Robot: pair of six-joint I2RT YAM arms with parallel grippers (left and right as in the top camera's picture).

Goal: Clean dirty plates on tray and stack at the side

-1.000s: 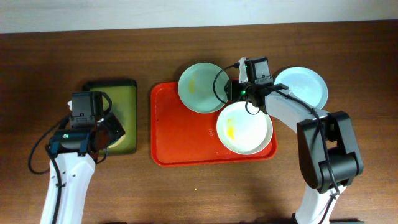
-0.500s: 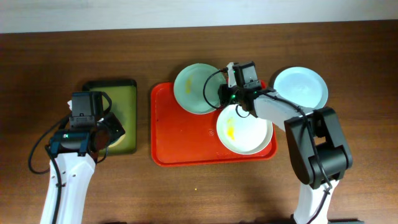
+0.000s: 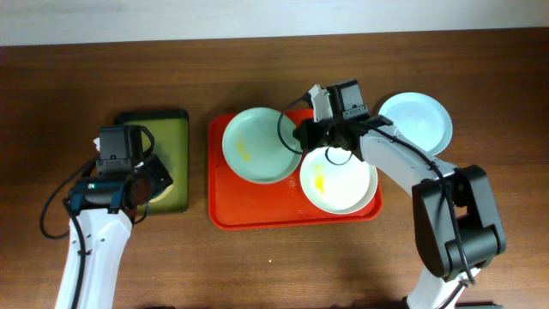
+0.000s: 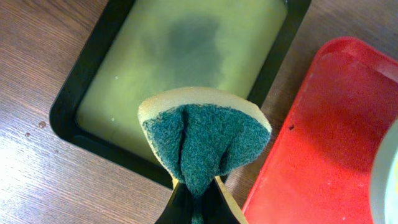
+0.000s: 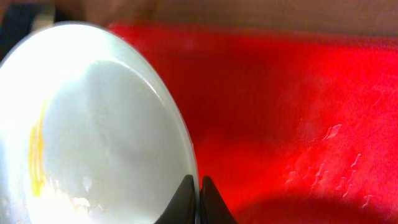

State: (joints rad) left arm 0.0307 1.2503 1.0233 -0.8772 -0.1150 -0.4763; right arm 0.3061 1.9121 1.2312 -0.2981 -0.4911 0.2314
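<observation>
Green plate rim pinched in right end effector, seemingly tilted over tray; left end effector grips sponge.

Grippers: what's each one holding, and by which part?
Left gripper pinches the folded sponge at its lower end; right gripper clamps the pale green plate by its rim.

Overhead straight down, wrist views close, all sharing tray
</observation>
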